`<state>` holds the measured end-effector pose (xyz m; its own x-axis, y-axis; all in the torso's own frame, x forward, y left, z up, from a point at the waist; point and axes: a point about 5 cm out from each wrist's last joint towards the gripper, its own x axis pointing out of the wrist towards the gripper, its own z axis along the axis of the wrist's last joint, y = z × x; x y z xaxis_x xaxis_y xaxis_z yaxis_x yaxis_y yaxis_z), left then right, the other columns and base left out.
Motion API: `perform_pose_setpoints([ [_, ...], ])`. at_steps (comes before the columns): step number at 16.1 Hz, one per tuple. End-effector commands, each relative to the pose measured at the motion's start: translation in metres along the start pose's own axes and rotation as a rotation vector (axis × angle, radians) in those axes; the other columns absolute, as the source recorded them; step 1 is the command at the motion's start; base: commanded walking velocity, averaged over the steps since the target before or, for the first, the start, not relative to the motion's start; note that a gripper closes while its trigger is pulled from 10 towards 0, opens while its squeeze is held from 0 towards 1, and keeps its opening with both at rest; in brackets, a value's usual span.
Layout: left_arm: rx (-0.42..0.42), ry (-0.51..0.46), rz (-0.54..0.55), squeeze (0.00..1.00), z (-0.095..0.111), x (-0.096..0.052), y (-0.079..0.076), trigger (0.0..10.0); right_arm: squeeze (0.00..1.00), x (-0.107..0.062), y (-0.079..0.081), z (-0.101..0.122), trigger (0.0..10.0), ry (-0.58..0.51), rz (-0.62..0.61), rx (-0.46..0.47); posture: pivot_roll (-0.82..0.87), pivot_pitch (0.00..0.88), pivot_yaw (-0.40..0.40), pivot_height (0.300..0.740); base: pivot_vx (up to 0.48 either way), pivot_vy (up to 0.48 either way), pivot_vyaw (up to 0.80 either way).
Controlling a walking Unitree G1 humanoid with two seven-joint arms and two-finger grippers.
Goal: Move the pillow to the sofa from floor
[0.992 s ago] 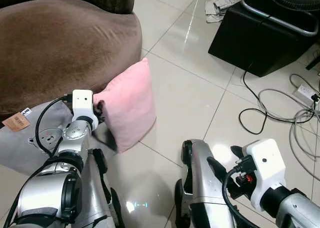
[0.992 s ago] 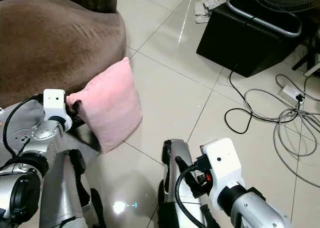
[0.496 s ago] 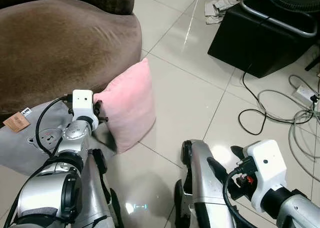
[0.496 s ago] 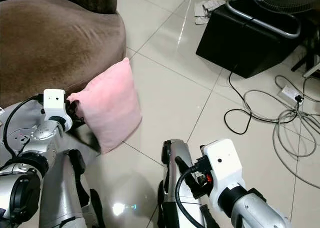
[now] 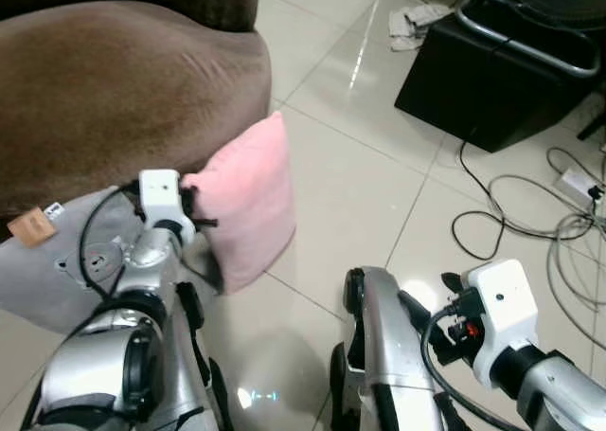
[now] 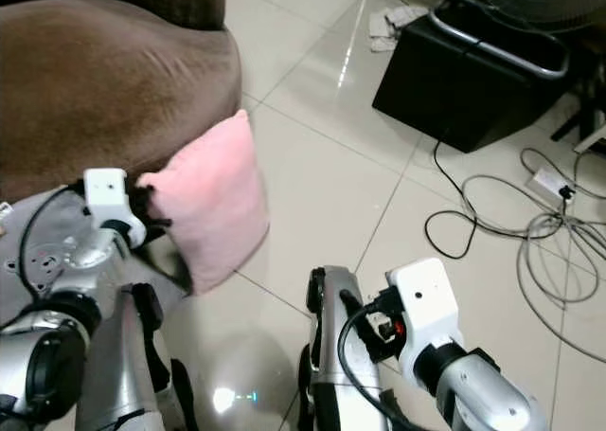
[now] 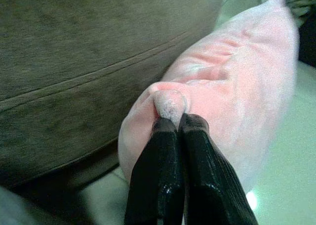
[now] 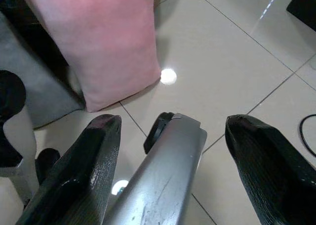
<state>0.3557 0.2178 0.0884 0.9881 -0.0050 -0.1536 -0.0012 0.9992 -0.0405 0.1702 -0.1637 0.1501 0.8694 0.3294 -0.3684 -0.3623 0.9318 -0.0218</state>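
Observation:
A pink pillow (image 5: 248, 202) stands on edge on the tiled floor, leaning against the brown sofa (image 5: 114, 90). My left gripper (image 7: 170, 118) is shut on a pinched fold at the pillow's corner (image 7: 170, 100), beside the sofa's front. The left wrist block (image 5: 159, 189) sits just left of the pillow. My right gripper (image 8: 170, 131) hangs open low over the floor on the right, its fingers (image 8: 98, 136) spread wide either side of my silver leg (image 8: 163, 175), apart from the pillow (image 8: 106, 42).
A grey cushion (image 5: 57, 270) with a tag lies on the floor below the sofa. A black box (image 5: 492, 80) with a fan on it stands at the back right. Loose cables (image 5: 530, 218) and a power strip (image 5: 579, 180) sprawl over the tiles on the right.
The camera has shifted slightly. The left wrist has tilted and lifted a little with the pillow corner still held; the pillow stays against the sofa.

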Motion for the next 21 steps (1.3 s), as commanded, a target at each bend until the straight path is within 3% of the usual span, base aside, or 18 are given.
perform_pose_setpoints([
  [1, -0.024, -0.025, -0.047, 0.00, -0.006, -0.002, -0.010, 0.0, 0.00, 0.007, -0.007, -0.006, 10.0, 0.000, -0.034, 0.015, -0.17, 0.123, -0.064, 0.468, 0.000, 0.000, 0.00],
  [5, -0.013, -0.135, -0.190, 0.00, -0.004, -0.002, -0.056, 0.0, 0.00, 0.040, -0.018, -0.024, 10.0, -0.003, -0.052, 0.027, -0.10, 0.037, -0.002, 0.468, 0.000, 0.000, 0.00],
  [7, -0.067, -0.172, -0.177, 0.00, 0.002, -0.001, -0.063, 0.0, 0.00, 0.049, -0.020, -0.028, 10.0, -0.008, -0.059, 0.027, -0.09, 0.007, 0.009, 0.468, 0.000, 0.000, 0.00],
  [9, -0.057, -0.260, -0.209, 0.00, 0.016, 0.001, -0.079, 0.0, 0.00, 0.059, -0.027, -0.033, 10.0, -0.012, -0.106, 0.011, -0.06, 0.000, 0.034, 0.468, 0.000, 0.000, 0.00],
  [13, -0.054, -0.384, -0.219, 0.00, 0.040, 0.003, -0.083, 0.0, 0.00, 0.079, -0.022, -0.027, 10.0, -0.082, -0.090, -0.019, -0.03, 0.000, 0.074, 0.468, 0.000, 0.000, 0.00],
  [16, 0.009, -0.548, -0.298, 0.00, 0.057, -0.018, -0.085, 0.0, 0.00, 0.092, -0.024, -0.001, 10.0, -0.202, -0.126, -0.007, -0.02, 0.000, 0.090, 0.468, 0.000, 0.000, 0.00],
  [18, 0.012, -0.595, -0.347, 0.00, 0.066, -0.033, -0.087, 0.0, 0.00, 0.097, -0.028, 0.007, 10.0, -0.239, -0.145, -0.002, 0.01, 0.000, 0.076, 0.473, 0.000, 0.000, 0.00],
  [21, 0.034, -0.646, -0.477, 0.00, 0.083, -0.069, -0.096, 0.0, 0.00, 0.117, -0.027, 0.022, 10.0, -0.287, -0.137, -0.012, 0.08, 0.000, 0.037, 0.503, 0.000, 0.000, 0.00],
])
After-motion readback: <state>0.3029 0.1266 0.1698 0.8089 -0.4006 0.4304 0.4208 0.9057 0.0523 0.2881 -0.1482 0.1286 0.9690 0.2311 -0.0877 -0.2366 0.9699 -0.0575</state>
